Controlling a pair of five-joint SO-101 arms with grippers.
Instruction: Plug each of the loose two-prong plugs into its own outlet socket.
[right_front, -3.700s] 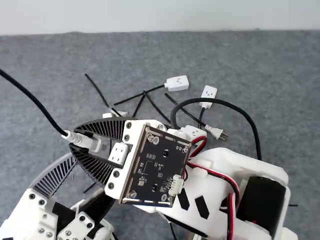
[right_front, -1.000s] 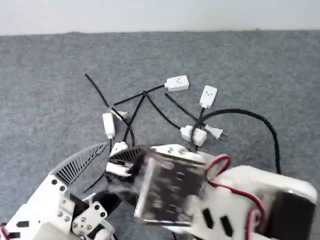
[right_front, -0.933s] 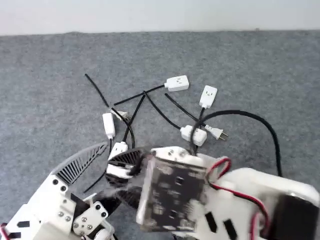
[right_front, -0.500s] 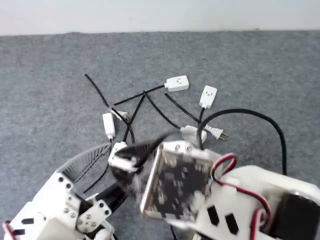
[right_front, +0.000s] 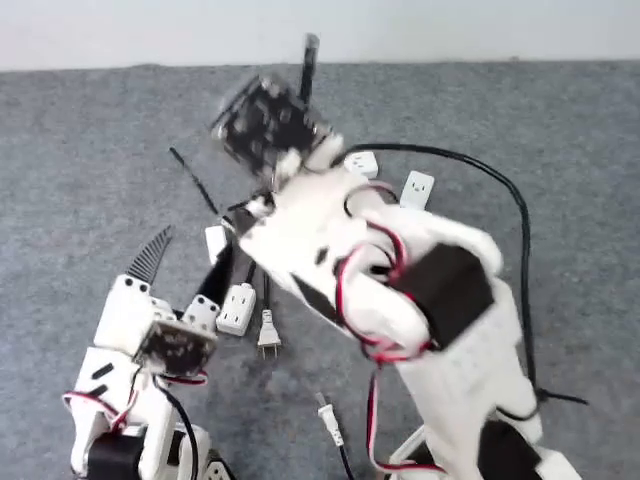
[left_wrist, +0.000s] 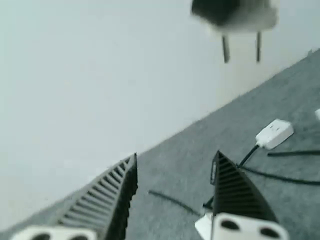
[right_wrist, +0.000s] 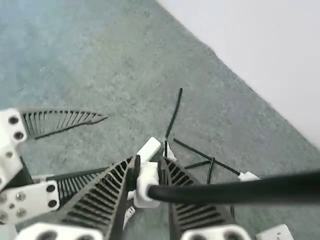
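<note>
Right arm: The right arm (right_front: 440, 290) rose from the near right of the grey table (right_front: 80, 160). It stretched up and across toward the far wall, with its wrist lifted high over the tangle of cords (that end was blurred in the high view).
Right gripper: The right gripper (right_wrist: 149, 165) had its fingers pressed together on a white plug (right_wrist: 143, 184). The plug's thick black cord (right_wrist: 240, 191) ran off sideways from between them.
Raised plug: In the left wrist view a two-prong plug (left_wrist: 234, 15) hung in the air against the wall, prongs pointing down. Whether it was the pinched one could not be told.
Left arm: The left arm (right_front: 130, 330) sat low at the near left of the table, its wrist aimed toward the far wall and tilted upward.
Left gripper: The left gripper (right_front: 193, 248) had its fingers spread wide with nothing between them.
Double socket: A white double socket (right_front: 235, 308) lay on the table just beside one finger of the left gripper.
Loose plug: A loose plug (right_front: 268, 335) lay just beside the double socket, not inserted in anything.
Second loose plug: A second loose plug (right_front: 325, 412) lay nearer the front edge, well apart from any socket.
Far sockets: Two white sockets (right_front: 360, 163) (right_front: 417, 188) lay toward the wall, partly hidden by the right arm.
</note>
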